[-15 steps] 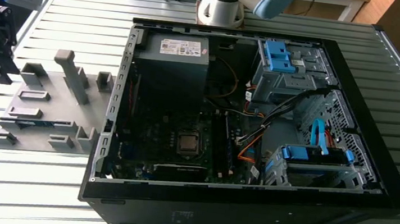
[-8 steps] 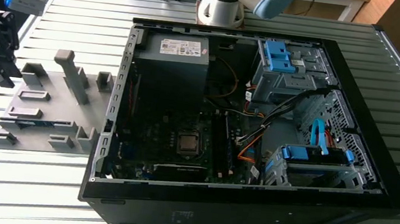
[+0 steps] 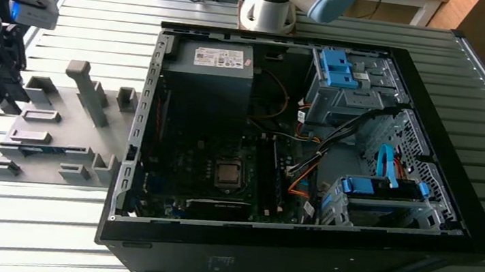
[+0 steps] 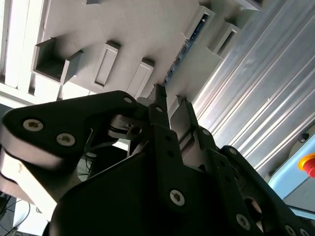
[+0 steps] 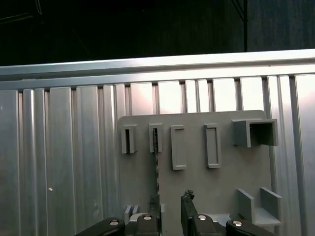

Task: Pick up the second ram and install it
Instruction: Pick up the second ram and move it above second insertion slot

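Gripper point(image 3: 11, 99) hangs at the exterior view's left, over the grey fixture point(image 3: 56, 106) that sits on the slatted metal table point(image 3: 32, 222) beside the open computer case point(image 3: 255, 264). In both wrist views I see its fingers point(image 5: 188, 201) spread apart with a gap between them and nothing held. The second ram point(image 3: 44, 148) is in the fixture, standing on its long edge in a narrow channel. In the exterior view its long axis runs roughly left to right, one end toward the case and the other away from it. In the first wrist view the ram point(image 5: 157, 169) shows edge-on as a thin dark line running from a slotted holder toward the fingertips. In the second wrist view it is a bluish strip point(image 4: 183, 51) on a diagonal, pointing at the gripper point(image 4: 171, 101). I see no contact between them.
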